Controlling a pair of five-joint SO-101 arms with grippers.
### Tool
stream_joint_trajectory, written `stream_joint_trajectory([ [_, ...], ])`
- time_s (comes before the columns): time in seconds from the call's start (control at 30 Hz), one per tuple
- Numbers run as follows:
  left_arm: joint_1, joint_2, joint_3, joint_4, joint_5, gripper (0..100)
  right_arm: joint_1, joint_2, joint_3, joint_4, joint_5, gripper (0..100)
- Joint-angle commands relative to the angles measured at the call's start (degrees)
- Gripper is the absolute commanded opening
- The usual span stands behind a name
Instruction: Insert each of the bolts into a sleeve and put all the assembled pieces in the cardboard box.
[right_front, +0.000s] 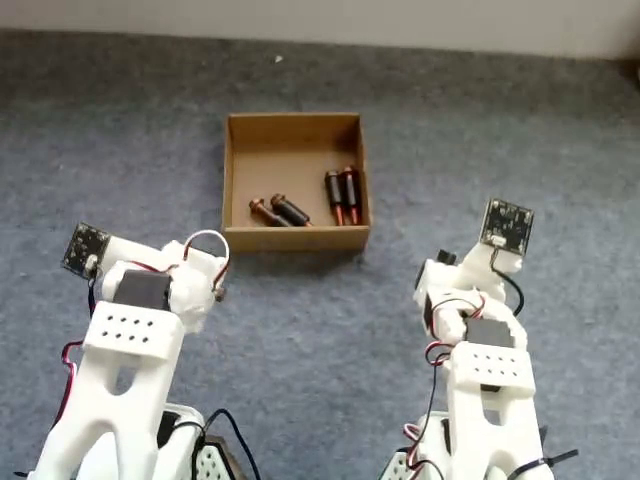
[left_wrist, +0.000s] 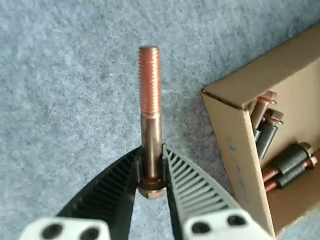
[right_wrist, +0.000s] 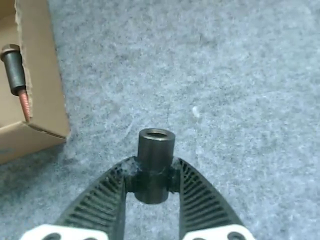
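Left end effector (left_wrist: 151, 167) clamps bolt (left_wrist: 150, 100) near head, threaded tip pointing straight out. Right end effector (right_wrist: 150, 172) grips sleeve (right_wrist: 156, 150), open bore facing outward. Arms well apart, cardboard box (right_front: 295, 240) between, 4 assembled pieces (right_front: 291, 211) inside. Next, likely: bolt axis must line up with bore.

bolt (left_wrist: 150, 125): copper, shiny shank. sleeve (right_wrist: 155, 160): matte black. left gripper (left_wrist: 150, 172) and right gripper (right_wrist: 152, 175): black with a ribbed pattern, white mounts. cardboard box (right_front: 240, 150): plain brown. assembled pieces (right_front: 342, 195) inside it: black over copper. desk (right_front: 500, 120): mottled grey. arms (right_front: 130, 340): white. wires (right_front: 205, 238): red, white, black.
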Motion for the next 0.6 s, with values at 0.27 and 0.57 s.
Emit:
stream_joint_trajectory([
  [0.27,-0.4,-1.5,1.4,-3.6,1.5,17,0.9,-1.3,-0.4,-1.6,0.4,0.5],
  [0.57,3.8,-1.5,1.5,-3.3,1.1,31,0.9,-1.3,-0.4,-1.6,0.4,0.5],
])
